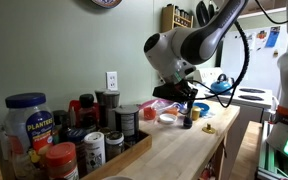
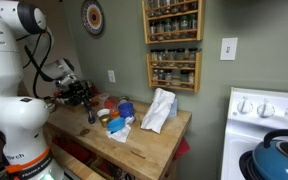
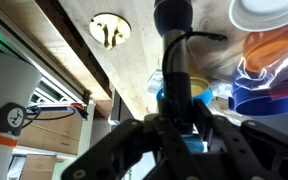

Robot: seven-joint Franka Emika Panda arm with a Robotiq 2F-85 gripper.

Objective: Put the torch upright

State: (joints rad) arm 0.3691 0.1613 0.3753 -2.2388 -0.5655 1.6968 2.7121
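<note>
Torch (image 1: 188, 120) stands upright directly below the end effector (image 1: 187, 105), lower end at the wooden tabletop (image 1: 179, 155); contact there is unclear. It is slim, black and cylindrical (image 3: 174, 65), and its wider end points away from the end effector. The end effector (image 3: 176, 108) is opening to release the barrel, with dark fingers (image 3: 152, 125) parting on both sides.
</note>
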